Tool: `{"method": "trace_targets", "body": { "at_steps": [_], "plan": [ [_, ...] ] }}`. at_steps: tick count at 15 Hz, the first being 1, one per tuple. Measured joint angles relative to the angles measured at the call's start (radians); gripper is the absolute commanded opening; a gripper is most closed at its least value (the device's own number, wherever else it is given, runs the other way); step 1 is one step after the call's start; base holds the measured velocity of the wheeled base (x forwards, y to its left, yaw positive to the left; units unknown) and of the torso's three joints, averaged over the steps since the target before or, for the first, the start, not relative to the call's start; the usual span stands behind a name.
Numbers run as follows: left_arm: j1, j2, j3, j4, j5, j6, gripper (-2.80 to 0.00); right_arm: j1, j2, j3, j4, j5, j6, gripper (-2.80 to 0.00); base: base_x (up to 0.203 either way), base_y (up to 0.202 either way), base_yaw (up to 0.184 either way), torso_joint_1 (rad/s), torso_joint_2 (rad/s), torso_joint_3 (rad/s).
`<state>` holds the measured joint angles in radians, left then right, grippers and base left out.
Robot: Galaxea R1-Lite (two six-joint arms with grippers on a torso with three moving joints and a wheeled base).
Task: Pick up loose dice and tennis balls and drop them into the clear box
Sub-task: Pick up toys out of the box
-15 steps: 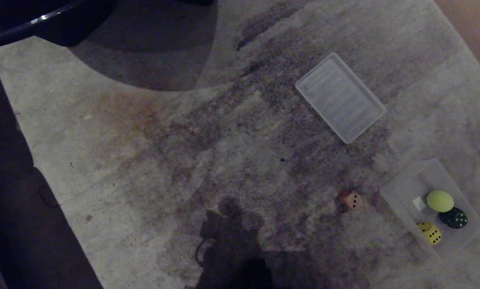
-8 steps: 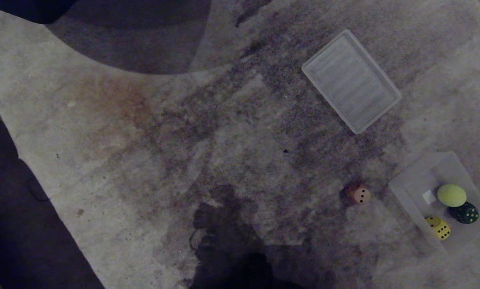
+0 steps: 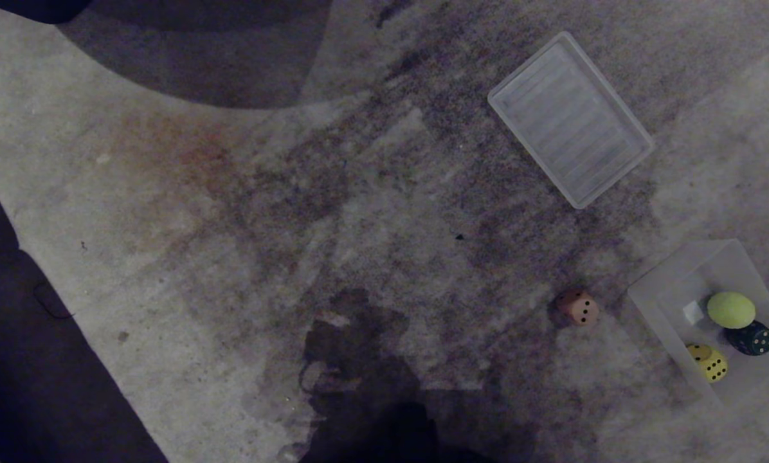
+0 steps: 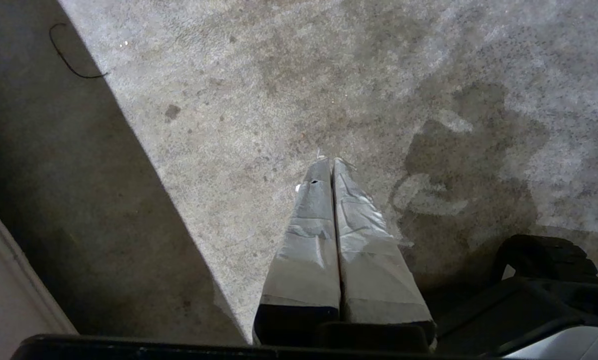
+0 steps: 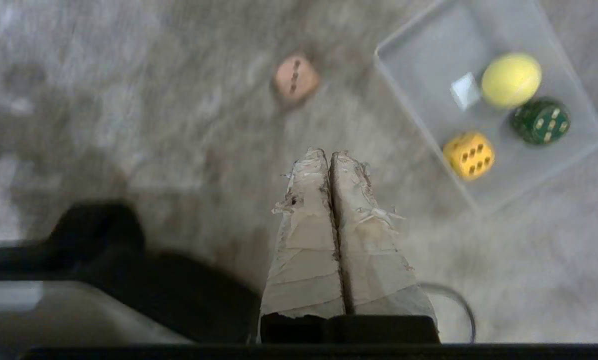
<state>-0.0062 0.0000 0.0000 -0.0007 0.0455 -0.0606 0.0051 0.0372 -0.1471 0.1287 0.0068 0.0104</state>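
Beige die (image 3: 578, 307) loose on carpet (image 3: 243, 270) beside clear box (image 3: 670, 283) holding tennis ball (image 3: 731, 309), green die (image 3: 751, 338), yellow die (image 3: 708, 362). Right pincer (image 5: 329, 155) and left pincer (image 4: 330, 161) clenched, empty, above carpet.

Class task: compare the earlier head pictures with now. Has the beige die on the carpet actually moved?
No. The beige die keeps its place beside the clear plastic box; the whole scene shifted together, so the camera moved.

Carpet (image 3: 243, 270) with a beige die (image 3: 578, 307) lying loose beside the clear box (image 3: 664, 289). The box holds a tennis ball (image 3: 731, 309), green die (image 3: 751, 338) and yellow die (image 3: 709, 362). A ribbed panel (image 3: 570, 119) lies well apart.
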Motion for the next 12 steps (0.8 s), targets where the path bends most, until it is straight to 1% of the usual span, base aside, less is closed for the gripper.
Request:
{"method": "trace_targets", "body": {
  "at_steps": [2,4,6,9,12],
  "plan": [
    [0.000,0.000,0.000,0.000,0.000,0.000,-2.80,-0.001,0.079,-0.078,0.087,0.001,0.000,-2.80,0.000,0.000,0.000,0.000,0.00,0.000],
    [0.000,0.000,0.000,0.000,0.000,0.000,-2.80,-0.002,0.205,-0.124,0.080,0.002,0.001,-2.80,0.000,0.000,0.000,0.000,0.00,0.000],
    [0.000,0.000,0.000,0.000,0.000,0.000,-2.80,-0.002,0.349,-0.144,0.020,0.002,0.023,-2.80,0.000,0.000,0.000,0.000,0.00,0.000],
    [0.000,0.000,0.000,0.000,0.000,0.000,-2.80,0.003,0.633,-0.179,-0.101,0.000,0.111,-2.80,0.000,0.000,0.000,0.000,0.00,0.000],
    [0.000,0.000,0.000,0.000,0.000,0.000,-2.80,0.013,0.937,-0.204,-0.270,0.008,0.191,-2.80,0.000,0.000,0.000,0.000,0.00,0.000]
  ]
}}
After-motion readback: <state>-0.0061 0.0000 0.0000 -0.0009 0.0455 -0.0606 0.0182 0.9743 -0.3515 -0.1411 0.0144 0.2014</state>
